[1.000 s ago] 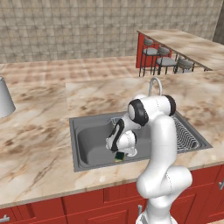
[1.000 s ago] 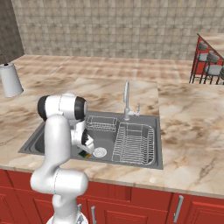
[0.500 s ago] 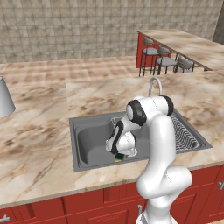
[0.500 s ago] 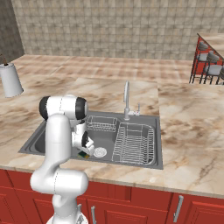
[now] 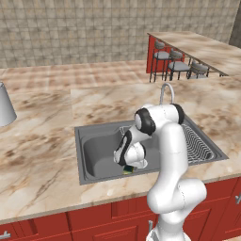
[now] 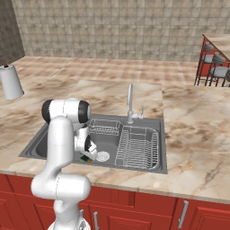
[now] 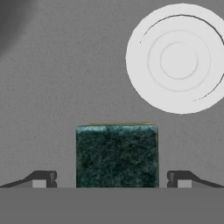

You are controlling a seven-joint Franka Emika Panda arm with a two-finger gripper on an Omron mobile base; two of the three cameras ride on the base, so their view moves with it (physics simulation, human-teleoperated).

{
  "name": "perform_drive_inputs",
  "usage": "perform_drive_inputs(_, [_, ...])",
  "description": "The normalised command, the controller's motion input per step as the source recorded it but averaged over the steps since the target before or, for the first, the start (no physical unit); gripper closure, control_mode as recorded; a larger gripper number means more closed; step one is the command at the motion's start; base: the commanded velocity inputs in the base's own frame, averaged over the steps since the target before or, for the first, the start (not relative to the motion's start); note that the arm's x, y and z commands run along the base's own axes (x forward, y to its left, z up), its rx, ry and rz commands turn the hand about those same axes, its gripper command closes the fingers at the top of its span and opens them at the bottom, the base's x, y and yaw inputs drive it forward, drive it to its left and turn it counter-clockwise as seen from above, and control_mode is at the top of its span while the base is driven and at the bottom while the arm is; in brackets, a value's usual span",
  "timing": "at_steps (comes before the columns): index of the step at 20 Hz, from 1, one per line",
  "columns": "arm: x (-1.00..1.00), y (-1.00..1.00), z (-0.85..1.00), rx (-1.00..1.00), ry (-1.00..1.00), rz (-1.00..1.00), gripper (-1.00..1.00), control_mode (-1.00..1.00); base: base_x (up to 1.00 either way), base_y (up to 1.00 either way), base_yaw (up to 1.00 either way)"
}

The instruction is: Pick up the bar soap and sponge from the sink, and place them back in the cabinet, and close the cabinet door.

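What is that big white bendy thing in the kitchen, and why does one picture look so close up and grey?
That is a robot arm reaching down into a steel sink. Two pictures come from cameras behind it, one on each side. The close, grey picture comes from a camera on its hand, looking at the sink floor. There you see a dark green sponge lying flat between the two finger tips, beside the round white drain. The jaws stand wide open on either side of it, so nothing is held.
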Motion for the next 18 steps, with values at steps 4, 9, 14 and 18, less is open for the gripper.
perform_drive_inputs(4, [0.08, 0.00, -0.11, 0.00, 0.00, 0.00, -1.00, -1.00, 0.00, 0.00, 0.00])
perform_drive_inputs(9, [0.06, 0.00, -0.14, 0.00, 0.00, 0.00, -1.00, -1.00, 0.00, 0.00, 0.00])
perform_drive_inputs(14, [0.06, 0.00, -0.13, 0.00, 0.00, 0.00, -1.00, -1.00, 0.00, 0.00, 0.00])
perform_drive_inputs(18, [0.04, 0.00, -0.11, 0.00, 0.00, 0.00, -1.00, -1.00, 0.00, 0.00, 0.00])
